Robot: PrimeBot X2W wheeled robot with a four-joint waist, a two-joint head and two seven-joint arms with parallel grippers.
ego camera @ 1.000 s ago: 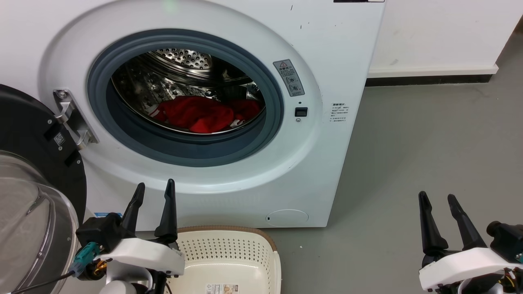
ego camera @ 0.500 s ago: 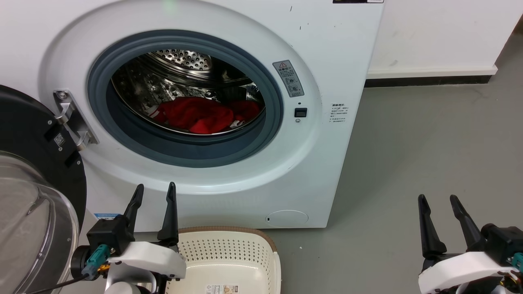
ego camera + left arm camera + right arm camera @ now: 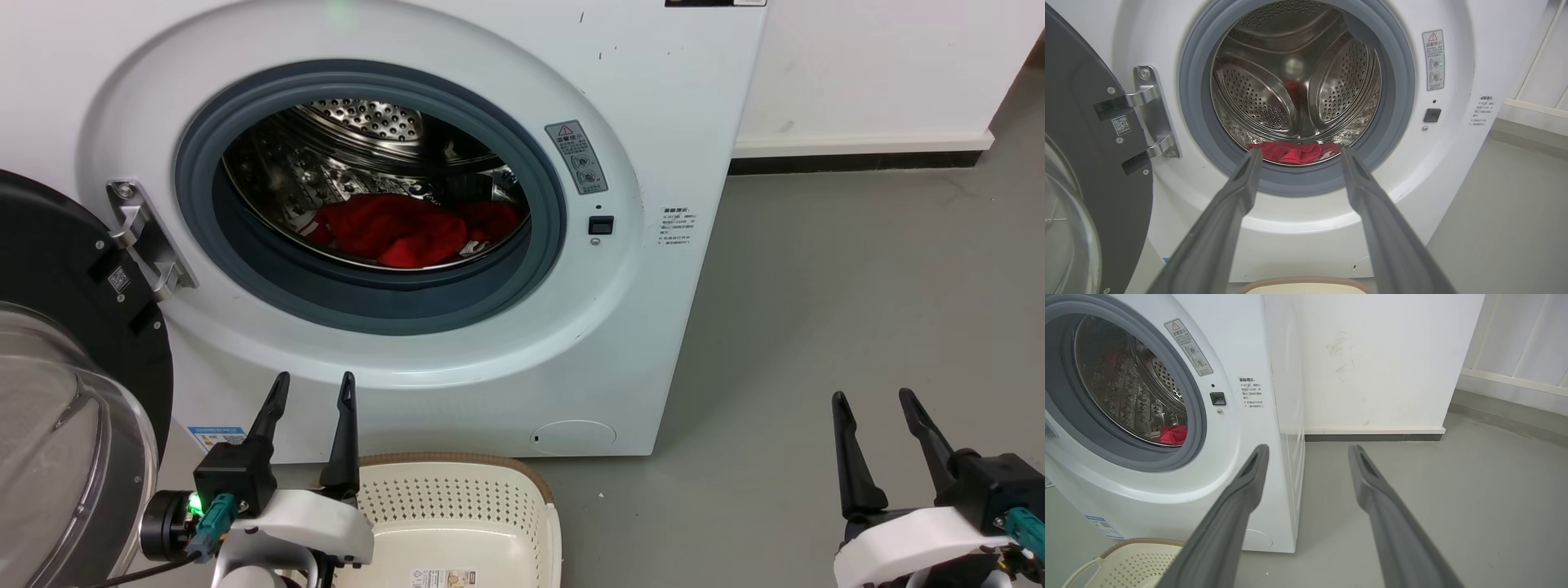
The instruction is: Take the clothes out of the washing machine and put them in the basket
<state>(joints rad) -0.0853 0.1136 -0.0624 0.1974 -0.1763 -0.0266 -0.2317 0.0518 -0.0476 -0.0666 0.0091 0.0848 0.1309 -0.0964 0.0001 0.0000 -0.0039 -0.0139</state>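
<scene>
The left hand [image 3: 316,377] is sinking lower before the washing machine [image 3: 653,122], spread open like the right hand [image 3: 872,394]. Still outside its seal [image 3: 367,314], it is not yet gripping the clothes [image 3: 384,233].

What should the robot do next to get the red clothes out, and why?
Probably reach the left tool forward and up into the washing machine's open door hole. Its fingers are apart and empty, they frame the red clothes in the left wrist view, and the clothes lie low in the drum.
</scene>
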